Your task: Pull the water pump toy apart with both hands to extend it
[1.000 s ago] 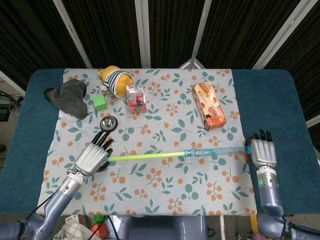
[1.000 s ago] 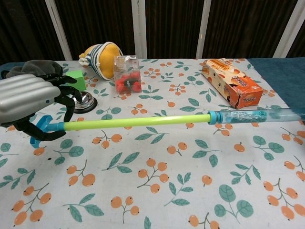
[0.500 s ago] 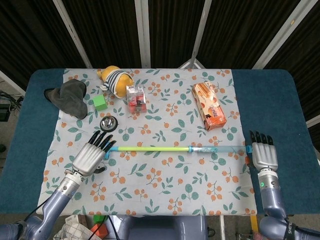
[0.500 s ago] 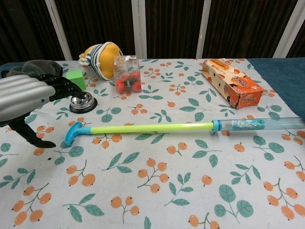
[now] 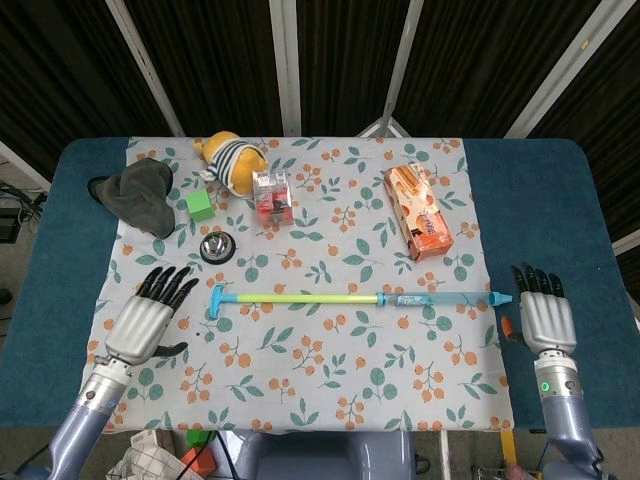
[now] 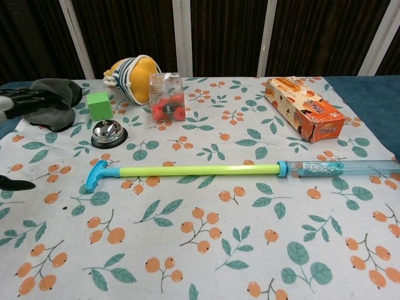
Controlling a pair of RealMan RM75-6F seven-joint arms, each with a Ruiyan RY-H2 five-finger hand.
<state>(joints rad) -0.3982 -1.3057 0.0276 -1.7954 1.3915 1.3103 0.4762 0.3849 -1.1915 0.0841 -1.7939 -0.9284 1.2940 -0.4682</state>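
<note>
The water pump toy (image 5: 355, 298) is laid flat on the tablecloth (image 5: 330, 390), long axis 9-to-3 o'clock, rod fully drawn out. The left hand (image 5: 145, 320) is seen nearer the handle, the right hand (image 5: 540, 318) nearer the tube tip. Both hands are empty, fingers spread.

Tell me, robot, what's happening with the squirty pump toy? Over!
Left hand open, right hand open, neither holding anything. Pump toy lying on the tablecloth, rod pulled out long. Bell nearby, not touching.
</note>
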